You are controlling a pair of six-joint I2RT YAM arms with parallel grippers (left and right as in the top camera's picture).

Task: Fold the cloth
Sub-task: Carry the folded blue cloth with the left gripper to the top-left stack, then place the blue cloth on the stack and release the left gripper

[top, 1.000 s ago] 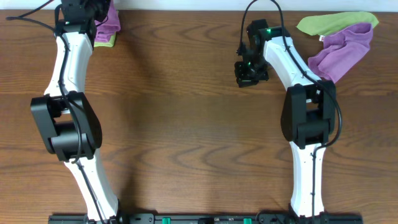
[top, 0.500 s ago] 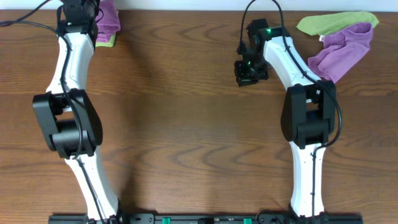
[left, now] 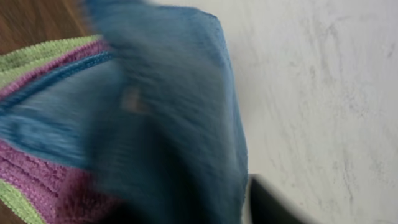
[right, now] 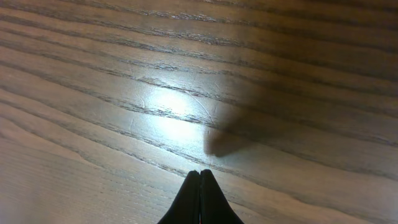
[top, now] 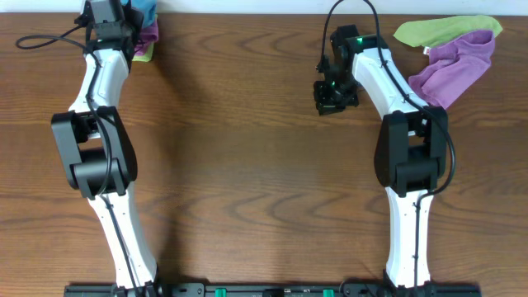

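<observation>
The cloth lay at the far left corner of the table, on top of a small pile and right at the table's far edge. Beneath it showed a purple cloth and, lower, a strip of lime-green cloth. The left gripper was just beside the blue fabric at that corner. In the left wrist view the cloth filled most of the frame, blurred, over the purple cloth and the lime-green cloth. The left gripper's jaws stood apart. The right gripper hung over bare wood well apart from the cloth, and the right wrist view showed its fingertips pressed together on nothing. At the far right corner a second purple cloth lay crumpled, partly over a second lime-green cloth.
</observation>
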